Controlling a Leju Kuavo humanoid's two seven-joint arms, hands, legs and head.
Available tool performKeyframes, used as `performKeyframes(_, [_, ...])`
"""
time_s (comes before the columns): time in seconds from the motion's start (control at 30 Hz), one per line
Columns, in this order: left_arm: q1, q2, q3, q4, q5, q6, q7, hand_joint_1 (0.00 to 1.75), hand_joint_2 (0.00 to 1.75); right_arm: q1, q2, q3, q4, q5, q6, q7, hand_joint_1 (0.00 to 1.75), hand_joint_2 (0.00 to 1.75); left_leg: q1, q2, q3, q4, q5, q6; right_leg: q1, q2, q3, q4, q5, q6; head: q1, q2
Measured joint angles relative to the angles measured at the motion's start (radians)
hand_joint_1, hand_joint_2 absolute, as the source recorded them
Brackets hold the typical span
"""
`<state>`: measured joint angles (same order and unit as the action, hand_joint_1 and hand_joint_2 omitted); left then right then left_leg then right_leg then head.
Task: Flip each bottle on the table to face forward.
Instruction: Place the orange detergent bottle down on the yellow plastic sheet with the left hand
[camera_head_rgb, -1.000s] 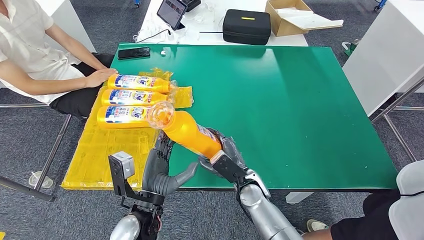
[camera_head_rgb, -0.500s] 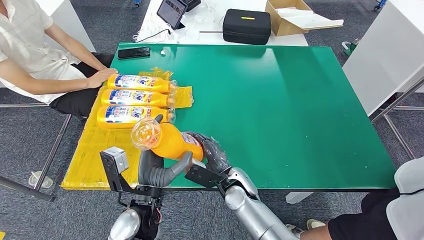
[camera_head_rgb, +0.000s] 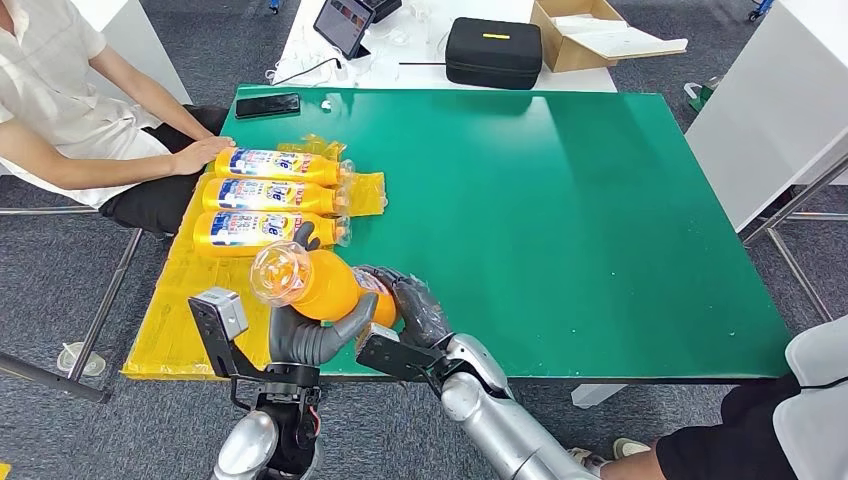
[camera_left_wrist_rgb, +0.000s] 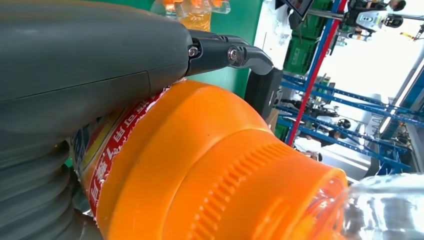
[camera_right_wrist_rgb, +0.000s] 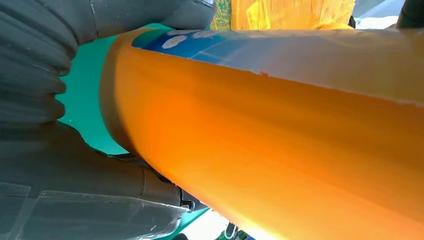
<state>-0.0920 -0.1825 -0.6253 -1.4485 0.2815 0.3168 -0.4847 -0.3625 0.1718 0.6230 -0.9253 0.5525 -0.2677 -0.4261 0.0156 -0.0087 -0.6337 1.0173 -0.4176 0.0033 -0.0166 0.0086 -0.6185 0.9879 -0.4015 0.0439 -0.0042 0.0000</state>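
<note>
An orange bottle (camera_head_rgb: 328, 287) with a clear cap (camera_head_rgb: 279, 273) hangs over the table's front left, cap pointing left. My left hand (camera_head_rgb: 308, 337) cups its neck end, fingers under it and thumb on the near side. My right hand (camera_head_rgb: 412, 310) grips its base. Up close, the left wrist view has the bottle's shoulder (camera_left_wrist_rgb: 210, 165) against my left hand (camera_left_wrist_rgb: 90, 65). The right wrist view has its body (camera_right_wrist_rgb: 280, 125) lying in my right hand (camera_right_wrist_rgb: 75, 190). Three more orange bottles (camera_head_rgb: 278, 165) (camera_head_rgb: 265, 194) (camera_head_rgb: 255, 229) lie side by side on a yellow sheet (camera_head_rgb: 190, 310), blue-and-white labels up.
A person sits at the left with a hand (camera_head_rgb: 205, 152) beside the farthest bottle. A black phone (camera_head_rgb: 267, 105) lies at the green table's (camera_head_rgb: 580, 220) back left corner. Behind it a white table carries a black case (camera_head_rgb: 493, 52), a cardboard box (camera_head_rgb: 580, 30) and a tablet (camera_head_rgb: 343, 22).
The held bottle has swung left and toward the table's front edge, its cap now lower and further left. My left hand has shifted slightly and now cups its neck end; my right hand followed.
</note>
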Motion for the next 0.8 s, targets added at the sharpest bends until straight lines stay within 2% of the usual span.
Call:
performKeyframes(0.03, [0.000, 0.000, 0.000, 0.000, 0.000, 0.001, -0.002, 0.38, 1.75, 0.000, 0.000, 0.002, 0.000, -0.007, 0.006, -0.002, 1.75, 1.75, 0.000, 0.000, 0.000, 0.000, 0.000, 0.000, 0.000, 0.000, 0.000, 0.000, 0.000, 0.000, 0.000, 0.000])
performKeyframes(0.13, [-0.004, -0.001, 0.001, 0.000, 0.000, 0.002, -0.005, 1.64, 1.75, 0.000, 0.002, 0.008, 0.000, -0.040, 0.032, -0.012, 1.75, 1.75, 0.000, 0.000, 0.000, 0.000, 0.000, 0.000, 0.000, 0.000, 0.000, 0.000, 0.000, 0.000, 0.000, 0.000])
performKeyframes(0.17, [-0.006, -0.001, 0.001, 0.000, 0.000, 0.000, -0.008, 1.75, 1.75, 0.000, 0.003, 0.010, 0.000, -0.056, 0.043, -0.018, 1.75, 1.75, 0.000, 0.000, 0.000, 0.000, 0.000, 0.000, 0.000, 0.000, 0.000, 0.000, 0.000, 0.000, 0.000, 0.000])
performKeyframes(0.3, [-0.012, -0.001, 0.004, 0.000, -0.004, -0.006, -0.017, 1.75, 1.75, 0.001, 0.004, 0.013, -0.004, -0.133, 0.093, -0.043, 1.74, 1.75, 0.000, 0.000, 0.000, 0.000, 0.000, 0.000, 0.000, 0.000, 0.000, 0.000, 0.000, 0.000, 0.000, 0.000])
performKeyframes(0.33, [-0.013, -0.001, 0.006, 0.000, -0.006, -0.008, -0.019, 1.75, 1.75, 0.002, 0.004, 0.012, -0.008, -0.157, 0.112, -0.048, 1.67, 1.75, 0.000, 0.000, 0.000, 0.000, 0.000, 0.000, 0.000, 0.000, 0.000, 0.000, 0.000, 0.000, 0.000, 0.000])
performKeyframes(0.37, [-0.014, -0.001, 0.008, 0.000, -0.007, -0.011, -0.020, 1.75, 1.75, 0.004, 0.004, 0.011, -0.012, -0.186, 0.136, -0.053, 1.37, 1.75, 0.000, 0.000, 0.000, 0.000, 0.000, 0.000, 0.000, 0.000, 0.000, 0.000, 0.000, 0.000, 0.000, 0.000])
performKeyframes(0.43, [-0.015, -0.001, 0.012, 0.000, -0.003, -0.024, -0.021, 1.75, 1.75, 0.013, 0.004, 0.006, -0.023, -0.255, 0.193, -0.064, 0.50, 1.75, 0.000, 0.000, 0.000, 0.000, 0.000, 0.000, 0.000, 0.000, 0.000, 0.000, 0.000, 0.000, 0.000, 0.000])
performKeyframes(0.47, [-0.015, -0.001, 0.015, 0.000, 0.002, -0.032, -0.021, 1.75, 1.75, 0.018, 0.004, 0.002, -0.028, -0.293, 0.223, -0.070, 0.13, 1.75, 0.000, 0.000, 0.000, 0.000, 0.000, 0.000, 0.000, 0.000, 0.000, 0.000, 0.000, 0.000, 0.000, 0.000])
performKeyframes(0.5, [-0.015, 0.000, 0.018, 0.000, 0.008, -0.039, -0.019, 1.75, 1.75, 0.023, 0.003, -0.002, -0.034, -0.330, 0.256, -0.076, 0.00, 1.75, 0.000, 0.000, 0.000, 0.000, 0.000, 0.000, 0.000, 0.000, 0.000, 0.000, 0.000, 0.000, 0.000, 0.000])
performKeyframes(0.63, [-0.014, 0.005, 0.034, 0.000, 0.024, -0.055, -0.007, 1.75, 1.75, 0.034, 0.004, -0.012, -0.058, -0.438, 0.376, -0.098, 0.00, 0.00, 0.000, 0.000, 0.000, 0.000, 0.000, 0.000, 0.000, 0.000, -0.001, 0.000, 0.000, 0.000, 0.000, 0.000])
performKeyframes(0.8, [-0.013, 0.012, 0.055, 0.000, 0.037, -0.081, 0.001, 1.75, 1.75, 0.041, 0.005, -0.020, -0.069, -0.487, 0.439, -0.111, 0.00, 0.00, 0.000, 0.000, 0.000, 0.000, 0.000, 0.000, 0.000, 0.000, -0.001, 0.000, 0.000, 0.000, 0.000, 0.000])
